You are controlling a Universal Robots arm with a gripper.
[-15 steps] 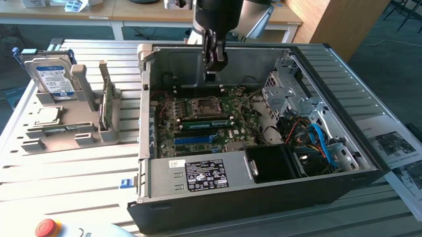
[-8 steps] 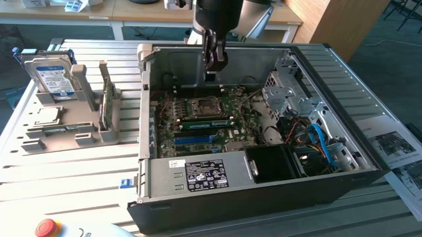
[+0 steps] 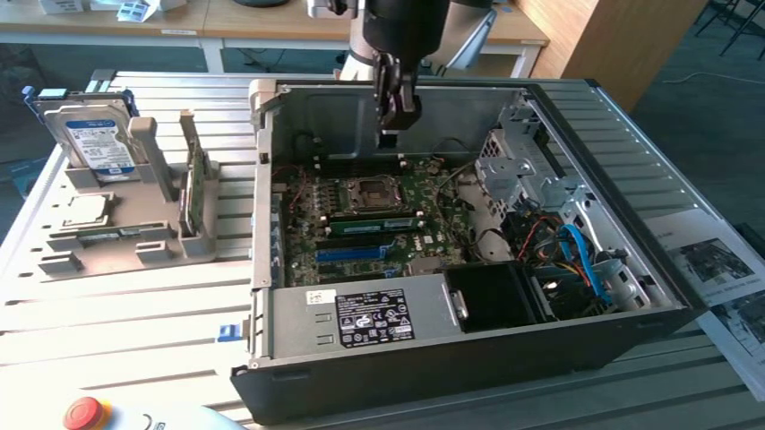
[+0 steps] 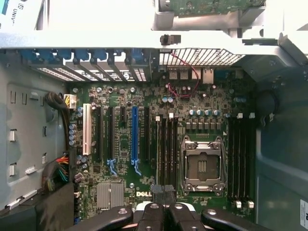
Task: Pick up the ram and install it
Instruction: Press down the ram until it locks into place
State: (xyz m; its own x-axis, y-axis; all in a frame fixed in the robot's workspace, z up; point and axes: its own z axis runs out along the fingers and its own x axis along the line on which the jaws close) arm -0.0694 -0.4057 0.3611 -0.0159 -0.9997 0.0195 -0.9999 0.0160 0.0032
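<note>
Green ram (image 3: 192, 184) upright in grey holder (image 3: 132, 237) on desk (image 3: 107, 305), partly hidden. Black pincer (image 3: 396, 112) closed, empty, above open computer case (image 3: 478, 358); fingertips (image 4: 155, 219) in view.

Arm (image 3: 400, 36) cut off by exterior view's top edge. Red button (image 3: 86, 414) cropped at bottom edge; printed sheets (image 3: 729, 287) run off exterior view's right. Ram (image 3: 192, 184) seen edge-on in holder, label unreadable. Wrist view: gripper (image 4: 163, 195) cut by frame edge; exterior view: power supply label (image 3: 373, 318) text too small to read.
</note>
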